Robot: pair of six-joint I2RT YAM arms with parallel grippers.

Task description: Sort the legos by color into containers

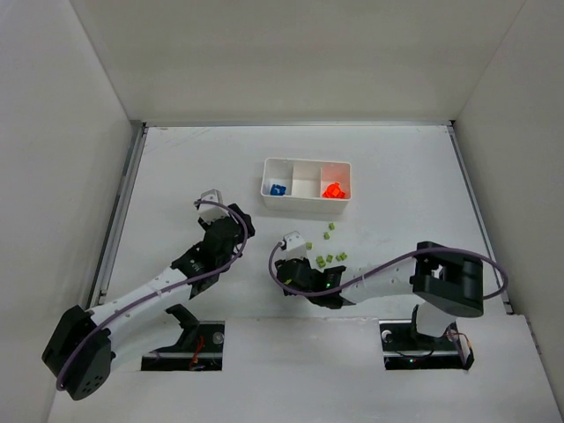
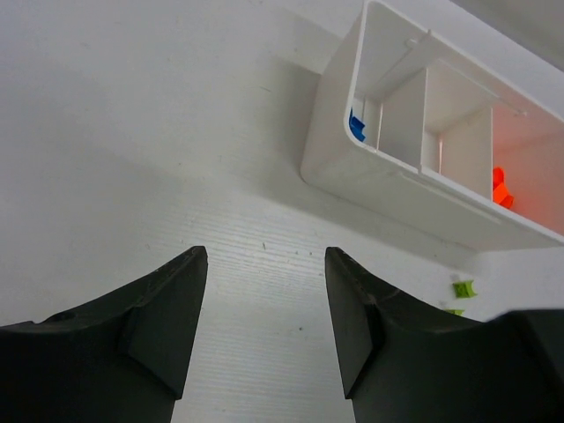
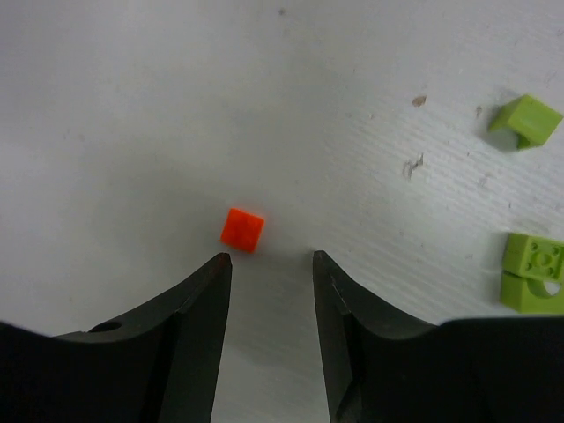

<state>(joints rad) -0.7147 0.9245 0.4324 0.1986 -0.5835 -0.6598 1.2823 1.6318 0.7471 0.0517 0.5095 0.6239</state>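
The white tray (image 1: pixel 306 204) has three compartments: blue legos (image 1: pixel 278 189) in the left one, orange-red legos (image 1: pixel 333 190) in the right one, nothing visible in the middle one. Several yellow-green legos (image 1: pixel 330 249) lie loose on the table in front of the tray. My right gripper (image 3: pixel 270 257) is open and low over the table; a single orange-red lego (image 3: pixel 241 229) lies just ahead of its left fingertip, untouched. In the top view the right gripper (image 1: pixel 287 273) hides that lego. My left gripper (image 2: pixel 264 256) is open and empty, short of the tray's left near corner (image 2: pixel 388 176).
Yellow-green legos (image 3: pixel 533 273) lie to the right of my right gripper. White walls enclose the table on three sides. My left gripper (image 1: pixel 240 222) and right gripper are close together near the table's middle.
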